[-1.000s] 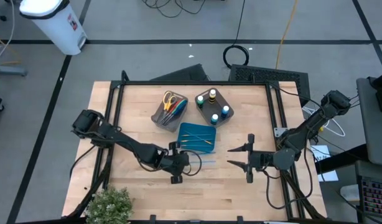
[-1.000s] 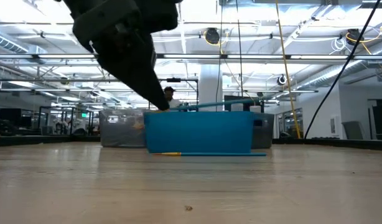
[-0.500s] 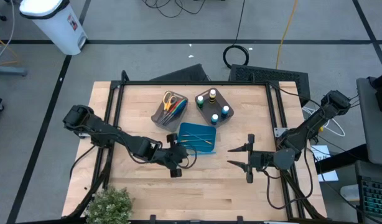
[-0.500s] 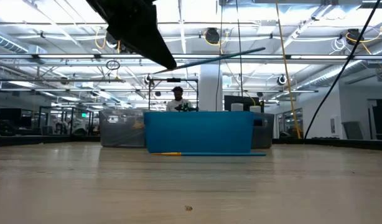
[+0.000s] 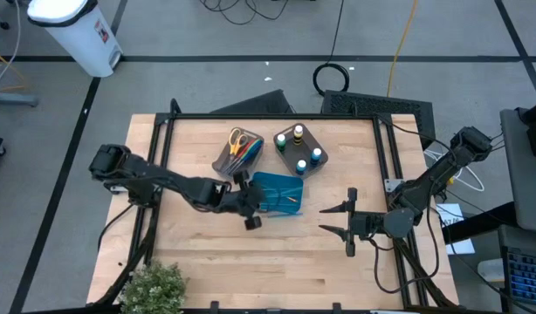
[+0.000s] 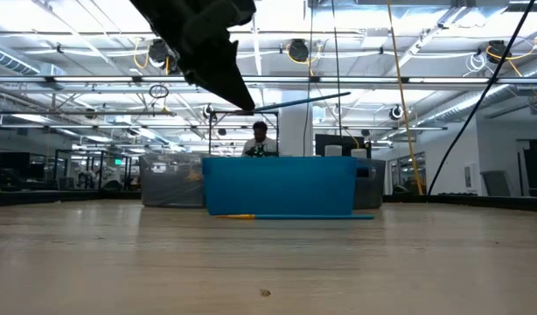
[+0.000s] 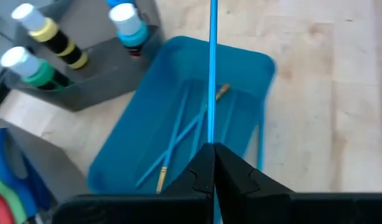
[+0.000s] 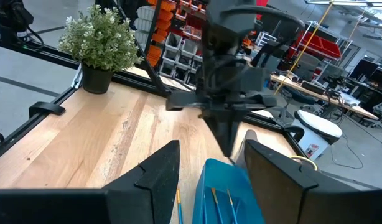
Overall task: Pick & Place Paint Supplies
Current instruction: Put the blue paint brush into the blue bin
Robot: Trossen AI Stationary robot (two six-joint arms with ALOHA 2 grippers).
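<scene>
the left gripper (image 7: 213, 163) hangs in the air at the near edge of the teal tray (image 7: 147, 118), fingers pinched tight on a thin blue brush (image 7: 212, 68) that juts out level over the tray. more brushes (image 7: 178, 140) lie inside it. the right gripper (image 5: 348, 221) waits part open above bare table off to the tray's right.

Bench (image 5: 198, 253): pale wood planks, dark frame along its edges. Directly on it: teal tray (image 5: 277, 193) near the middle; two grey-brown bins behind the tray, scissors bin (image 5: 237, 155) and bottle bin (image 5: 299, 150) side by side; thin blue brush (image 6: 321, 216) lying against the tray's near wall; potted plant (image 5: 152, 287) at the front left corner.
</scene>
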